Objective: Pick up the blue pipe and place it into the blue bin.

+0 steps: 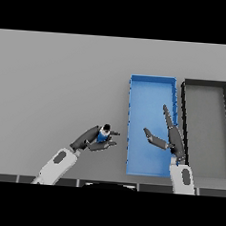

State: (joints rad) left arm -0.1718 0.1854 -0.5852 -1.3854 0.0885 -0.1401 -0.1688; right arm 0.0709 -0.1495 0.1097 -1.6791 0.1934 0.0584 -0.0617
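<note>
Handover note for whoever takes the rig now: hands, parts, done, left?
Left hand: shut on the blue pipe, just left of the blue bin, not yet over it.
Right hand: open, fingers straight, over the bin's right side, holding nothing.
Black bin sits right of the blue one.
Done: pipe grasped.
Left: carry it over the blue bin and release.

Dark-rimmed grey bin [225, 127] at the right of the grey table [59, 82].
</note>
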